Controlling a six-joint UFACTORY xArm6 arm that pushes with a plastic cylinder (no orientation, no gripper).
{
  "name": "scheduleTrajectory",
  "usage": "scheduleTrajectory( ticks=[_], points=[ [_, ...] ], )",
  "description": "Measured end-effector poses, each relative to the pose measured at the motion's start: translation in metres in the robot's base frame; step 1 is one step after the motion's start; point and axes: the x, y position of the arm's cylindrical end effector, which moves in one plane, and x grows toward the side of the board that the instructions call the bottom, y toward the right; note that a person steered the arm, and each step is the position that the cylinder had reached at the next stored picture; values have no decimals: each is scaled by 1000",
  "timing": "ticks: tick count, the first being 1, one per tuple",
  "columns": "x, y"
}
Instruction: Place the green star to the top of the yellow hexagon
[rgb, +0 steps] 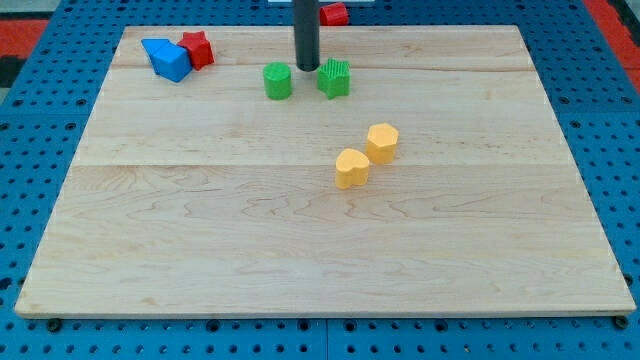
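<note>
my tip between green cylinder and green star, just beside both | no fingers on this rod | star lies up-left of yellow hexagon | risk: off-centre push spins star, or shoves hexagon and yellow heart

Pale wooden board on blue pegboard carries green star, yellow hexagon, red star.
</note>
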Motion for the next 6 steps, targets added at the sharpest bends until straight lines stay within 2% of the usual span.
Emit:
scheduleTrajectory(
  ticks=[1, 2, 3, 6],
  points=[
    [20, 31],
    [72, 34],
    [97, 47],
    [151, 157]
  ],
)
